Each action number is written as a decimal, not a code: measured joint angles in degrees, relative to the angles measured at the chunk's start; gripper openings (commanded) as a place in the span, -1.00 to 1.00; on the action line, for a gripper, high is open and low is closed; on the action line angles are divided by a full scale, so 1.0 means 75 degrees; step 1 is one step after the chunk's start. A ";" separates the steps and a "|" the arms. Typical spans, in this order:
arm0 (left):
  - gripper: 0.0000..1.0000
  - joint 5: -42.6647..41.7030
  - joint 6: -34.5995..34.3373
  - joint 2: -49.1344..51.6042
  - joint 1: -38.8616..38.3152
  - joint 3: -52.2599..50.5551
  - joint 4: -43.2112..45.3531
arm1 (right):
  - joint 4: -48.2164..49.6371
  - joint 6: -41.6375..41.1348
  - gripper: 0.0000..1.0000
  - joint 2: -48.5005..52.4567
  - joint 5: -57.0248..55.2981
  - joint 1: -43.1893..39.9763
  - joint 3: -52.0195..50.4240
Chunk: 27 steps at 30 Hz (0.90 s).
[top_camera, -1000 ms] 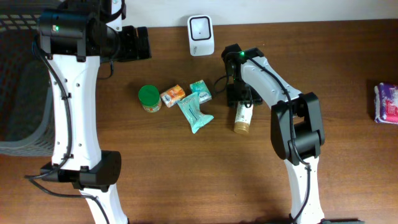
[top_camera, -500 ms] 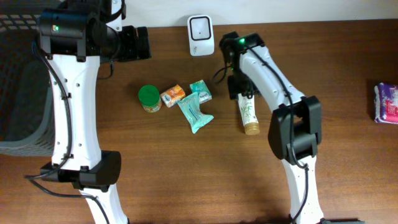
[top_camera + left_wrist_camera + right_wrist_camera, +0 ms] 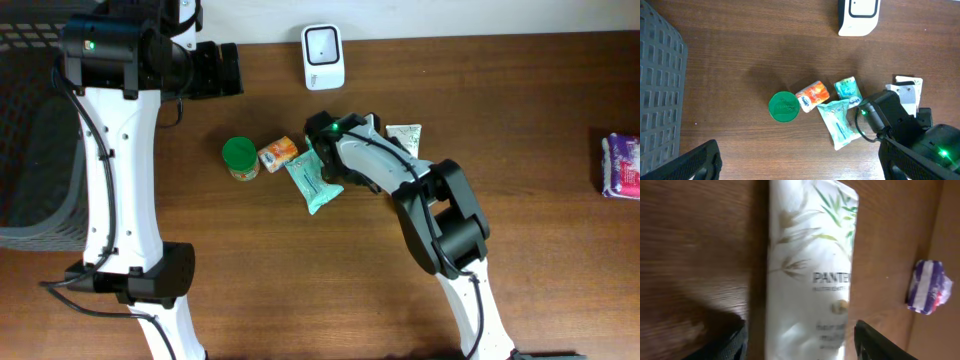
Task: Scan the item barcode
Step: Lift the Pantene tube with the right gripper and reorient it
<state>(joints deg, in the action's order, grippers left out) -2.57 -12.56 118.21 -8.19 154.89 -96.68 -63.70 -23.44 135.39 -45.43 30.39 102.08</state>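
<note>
Folds the right arm (image 3: 440, 215) low, nearer than the scanner (image 3: 323, 44); pinches the shampoo tube (image 3: 405, 134) in the half-closed right gripper (image 3: 802, 347), right of the scanner, long axis front to back, flat end pointing to the back.

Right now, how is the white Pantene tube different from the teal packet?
The Pantene tube is white with green leaves printed on it; the teal packet is blue-green all over. The tube sits between the fingers of the right gripper, while the teal packet lies loose on the table. The teal packet is right up against the orange packet; the tube is apart from that bunch. Both are longer than they are wide.
</note>
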 measured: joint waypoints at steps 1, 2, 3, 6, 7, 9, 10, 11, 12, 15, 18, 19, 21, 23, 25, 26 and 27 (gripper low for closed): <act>0.98 0.0000 0.0000 0.0000 0.0000 0.0000 0.0000 | -0.0050 0.0015 0.28 0.0000 -0.0198 -0.0050 -0.0038; 0.98 -0.0003 -0.0003 0.0000 0.0000 0.0000 0.0000 | -0.0099 0.0012 0.27 0.0000 -0.0306 -0.0087 -0.0044; 0.98 0.0000 -0.0003 0.0000 0.0000 0.0000 0.0000 | -0.0154 0.0015 0.22 0.0000 -0.0274 -0.0090 -0.0044; 0.98 -0.0003 -0.0003 0.0000 0.0000 0.0000 0.0000 | -0.0015 0.0023 0.00 0.0000 0.0020 -0.0093 -0.0044; 0.98 -0.0003 -0.0003 0.0000 0.0000 0.0000 0.0000 | -0.0006 0.0012 0.00 0.0000 0.0067 -0.0099 -0.0044; 0.98 -0.0003 -0.0003 0.0000 0.0000 0.0000 0.0000 | -0.0006 0.0015 -0.08 0.0000 0.0111 -0.0169 -0.0044; 0.98 -0.0003 -0.0003 0.0000 0.0000 0.0000 0.0000 | -0.0006 0.0012 -0.18 0.0000 0.0210 -0.0245 -0.0044; 0.98 -0.0003 -0.0003 0.0000 0.0000 0.0000 0.0000 | 0.0003 0.0015 -0.42 0.0000 0.0323 -0.0332 -0.0044; 0.98 0.0000 -0.0003 0.0000 0.0000 0.0000 0.0000 | 0.0020 0.0015 -0.66 0.0000 0.0452 -0.0425 -0.0041; 0.98 -0.0003 -0.0003 0.0000 0.0000 0.0000 0.0000 | -0.0047 0.0090 -0.78 -0.0093 0.1250 -0.0723 0.0122; 0.98 -0.0003 -0.0003 0.0000 0.0000 0.0000 0.0000 | -0.0828 0.0522 -0.79 -0.0102 0.3544 -0.1571 0.1291; 0.98 -0.0003 -0.0003 0.0000 0.0000 0.0000 0.0003 | -0.0962 0.0711 -0.79 -0.0058 0.4380 -0.1865 0.1664; 0.98 0.0000 -0.0003 0.0000 0.0000 0.0000 0.0000 | -0.1343 0.1323 -0.81 -0.0009 0.7044 -0.2460 0.2384; 0.98 0.0000 0.0000 0.0000 0.0000 0.0000 0.0000 | -0.1338 0.1985 -0.87 -0.0006 0.9818 -0.3040 0.2562; 0.98 -0.0003 0.0000 0.0000 0.0000 0.0000 0.0000 | -0.1364 0.2413 -0.91 0.0000 1.1441 -0.3593 0.2547; 0.98 -0.0003 -0.0003 0.0000 0.0000 0.0000 0.0000 | -0.1358 0.2500 -0.92 0.0000 1.1750 -0.3768 0.2442; 0.98 -0.0003 -0.0003 0.0000 0.0000 0.0000 -0.0006 | -0.1276 0.2565 -0.91 0.0003 1.1963 -0.3978 0.2069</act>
<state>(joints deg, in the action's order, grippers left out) -2.59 -12.58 118.21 -8.19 154.89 -96.73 -73.28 -4.21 135.41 44.29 0.56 117.60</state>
